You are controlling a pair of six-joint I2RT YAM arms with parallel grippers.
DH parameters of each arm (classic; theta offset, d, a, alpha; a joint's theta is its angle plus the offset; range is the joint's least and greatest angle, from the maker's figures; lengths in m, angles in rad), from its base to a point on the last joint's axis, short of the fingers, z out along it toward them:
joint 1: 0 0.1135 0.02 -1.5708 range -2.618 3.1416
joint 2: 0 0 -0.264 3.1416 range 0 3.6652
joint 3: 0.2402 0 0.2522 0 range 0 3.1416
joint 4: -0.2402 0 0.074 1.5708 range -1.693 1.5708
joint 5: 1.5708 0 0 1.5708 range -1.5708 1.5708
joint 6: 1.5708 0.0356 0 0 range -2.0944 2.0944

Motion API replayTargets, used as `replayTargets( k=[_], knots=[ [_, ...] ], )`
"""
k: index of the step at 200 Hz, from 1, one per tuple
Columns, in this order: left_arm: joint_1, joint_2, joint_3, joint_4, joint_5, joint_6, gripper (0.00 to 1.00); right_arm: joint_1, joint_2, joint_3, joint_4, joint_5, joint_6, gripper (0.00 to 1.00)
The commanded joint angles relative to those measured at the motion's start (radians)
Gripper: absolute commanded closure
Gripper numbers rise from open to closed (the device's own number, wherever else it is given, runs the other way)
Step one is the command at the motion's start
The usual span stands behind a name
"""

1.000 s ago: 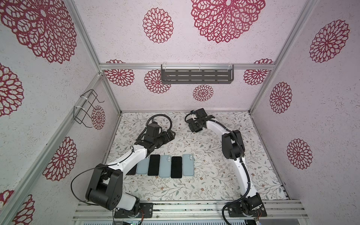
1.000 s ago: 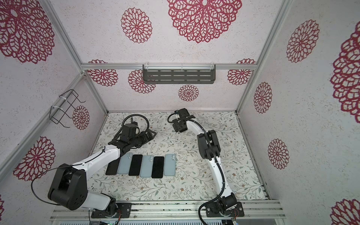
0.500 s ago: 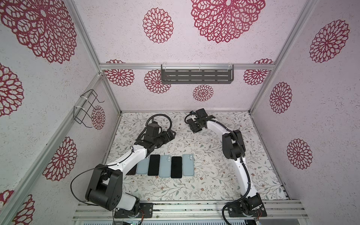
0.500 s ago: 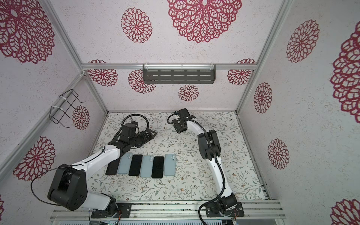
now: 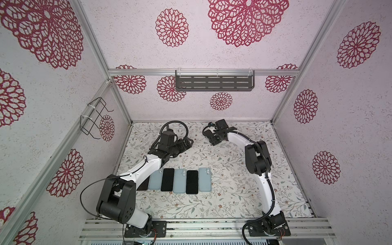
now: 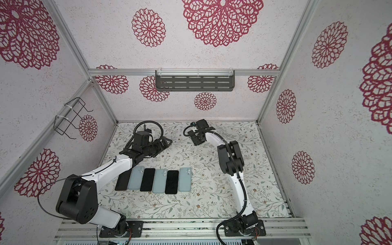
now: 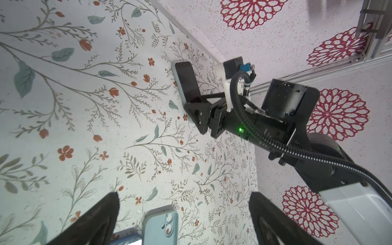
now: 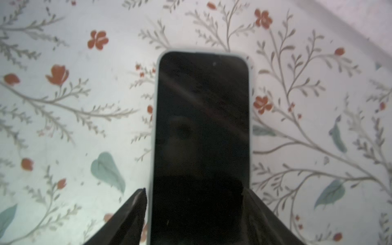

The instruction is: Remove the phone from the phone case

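A phone (image 8: 201, 118) with a dark screen, in a pale blue phone case (image 8: 154, 127), lies face up at the back of the floral table (image 5: 222, 191). My right gripper (image 8: 194, 189) straddles its near end, one finger against each long side of the case. The left wrist view shows the same grip, right gripper (image 7: 192, 99) on the phone (image 7: 186, 80). In both top views the right gripper (image 5: 214, 140) (image 6: 196, 140) covers the phone. My left gripper (image 5: 186, 144) (image 7: 184, 203) hovers open and empty left of it, over the table.
A row of several dark-screened phones (image 5: 167, 179) and pale blue case backs (image 5: 205, 179) lies mid-table, its left end under my left arm. A grey rack (image 5: 214, 82) hangs on the back wall and a wire basket (image 5: 95, 118) on the left wall.
The right gripper's jaws have narrowed onto the sides of the cased phone. The left arm has moved a little.
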Motion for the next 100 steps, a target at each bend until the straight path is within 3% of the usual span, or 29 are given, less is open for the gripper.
replayTargets(
  k=[1, 41, 75, 100],
  knots=[
    [-0.007, 0.035, 0.034, 0.057, 0.025, -0.025, 0.00, -0.007, -0.057, -0.098, -0.065, -0.028, 0.045, 0.37],
    [-0.019, 0.095, 0.056, 0.126, 0.042, -0.081, 0.00, -0.007, -0.175, -0.298, 0.049, -0.052, 0.093, 0.39],
    [-0.039, 0.127, 0.074, 0.144, 0.052, -0.092, 0.01, -0.010, -0.247, -0.365, 0.109, -0.014, 0.106, 0.12],
    [-0.046, 0.123, 0.070, 0.145, 0.043, -0.093, 0.01, -0.011, -0.246, -0.312, 0.084, 0.002, 0.107, 0.03]
  ],
)
